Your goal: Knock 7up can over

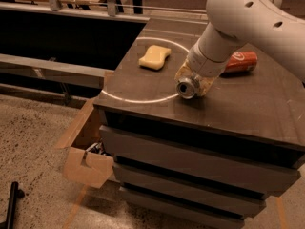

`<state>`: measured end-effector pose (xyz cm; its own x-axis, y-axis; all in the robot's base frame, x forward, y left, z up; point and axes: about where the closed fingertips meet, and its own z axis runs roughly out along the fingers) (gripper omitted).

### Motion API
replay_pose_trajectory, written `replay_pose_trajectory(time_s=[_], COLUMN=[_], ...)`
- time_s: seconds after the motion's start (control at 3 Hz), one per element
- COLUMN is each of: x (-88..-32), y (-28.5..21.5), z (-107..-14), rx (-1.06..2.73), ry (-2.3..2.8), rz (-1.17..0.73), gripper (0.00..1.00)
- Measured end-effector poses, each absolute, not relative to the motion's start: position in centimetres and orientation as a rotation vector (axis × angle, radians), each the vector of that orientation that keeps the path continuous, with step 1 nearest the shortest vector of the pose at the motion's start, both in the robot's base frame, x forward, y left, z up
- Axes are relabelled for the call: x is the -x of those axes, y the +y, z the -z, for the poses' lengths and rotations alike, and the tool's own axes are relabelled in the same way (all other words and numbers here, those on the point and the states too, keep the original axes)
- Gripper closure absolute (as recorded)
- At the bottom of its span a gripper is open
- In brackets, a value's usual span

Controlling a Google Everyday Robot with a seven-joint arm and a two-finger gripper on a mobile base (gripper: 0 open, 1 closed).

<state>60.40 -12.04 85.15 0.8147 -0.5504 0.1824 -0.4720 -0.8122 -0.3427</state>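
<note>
Centre frame: 7up can tilted, shiny top twd cam, sits inside the gripper, which is opening.

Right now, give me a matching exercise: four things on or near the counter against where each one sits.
1 7up can
2 sponge
3 orange-red can
4 cardboard box

a on the floor beside the counter
b at the tool, top facing the camera
c lying on its side beyond the arm
d yellow, left of the tool

Pairs: 1-b, 2-d, 3-c, 4-a
</note>
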Motion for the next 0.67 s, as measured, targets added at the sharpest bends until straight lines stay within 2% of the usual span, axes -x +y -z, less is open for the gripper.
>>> replay_pose_trajectory(time_s=[0.33, 0.67], x=[-60.31, -60.10], y=[-12.11, -11.97], z=[-85.14, -84.81], rx=[2.721, 2.733], ry=[0.780, 0.777], rz=[0.392, 0.380], gripper=[0.13, 0.00])
